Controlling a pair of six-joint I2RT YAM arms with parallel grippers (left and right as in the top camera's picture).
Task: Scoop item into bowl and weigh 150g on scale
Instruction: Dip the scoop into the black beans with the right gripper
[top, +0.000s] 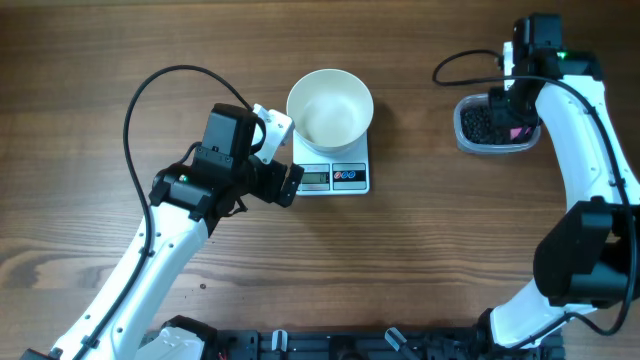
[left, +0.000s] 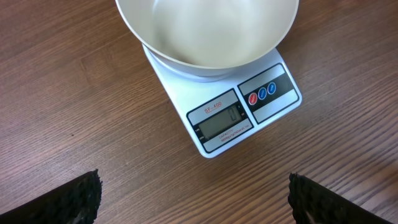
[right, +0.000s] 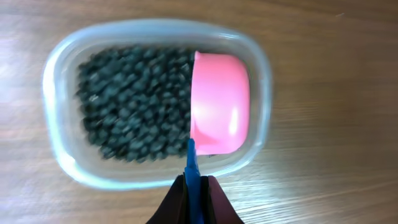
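Right gripper (right: 194, 188) is clamping the pink scoop (right: 219, 102) by its handle at frame bottom; left gripper (left: 196, 196) is gaping empty below the scale (left: 219, 122).

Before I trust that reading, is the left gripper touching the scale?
Apart. Left wrist view: tabletop shows between the scale and the fingers of the open left gripper.
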